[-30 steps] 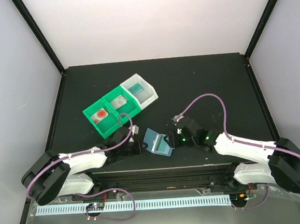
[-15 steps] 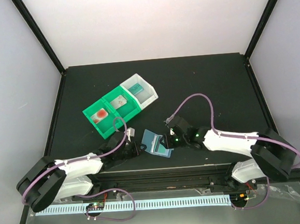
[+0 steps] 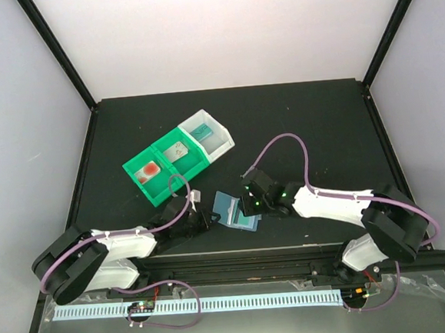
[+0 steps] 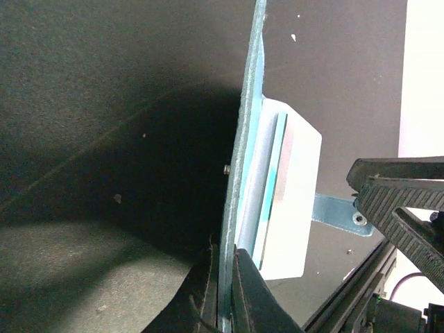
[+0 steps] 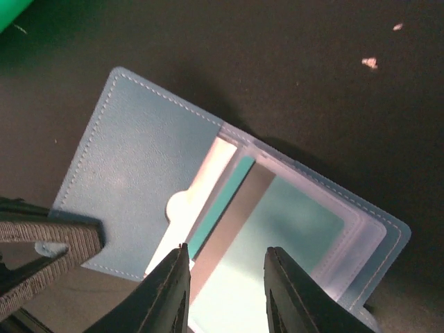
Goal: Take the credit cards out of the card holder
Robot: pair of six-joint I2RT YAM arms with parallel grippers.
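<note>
Small slate-blue folding card holder [image 3: 234, 211]: open on black table [image 3: 296, 122], near front edge, between both grippers. Long axis: diagonal in top view, far-left to near-right; sleeve side toward right arm.

Left gripper [image 4: 223, 277]: clenched on cover's thin edge.

Right gripper [image 5: 225, 260]: jaws apart over teal plastic card [image 5: 298, 222] and pale blue-and-white plastic card [image 5: 211, 163], pinching nothing.

Risks, as judged:
- catching sleeve along with card, so dragging whole holder
- losing left pinch on cover under pull
- taking both cards together

Card holder [image 4: 241, 166]: lower end hidden between the pinching fingers [image 4: 251, 297], bottom centre.
Teal card [image 5: 295, 232]: near end cut off, bottom edge.
</note>
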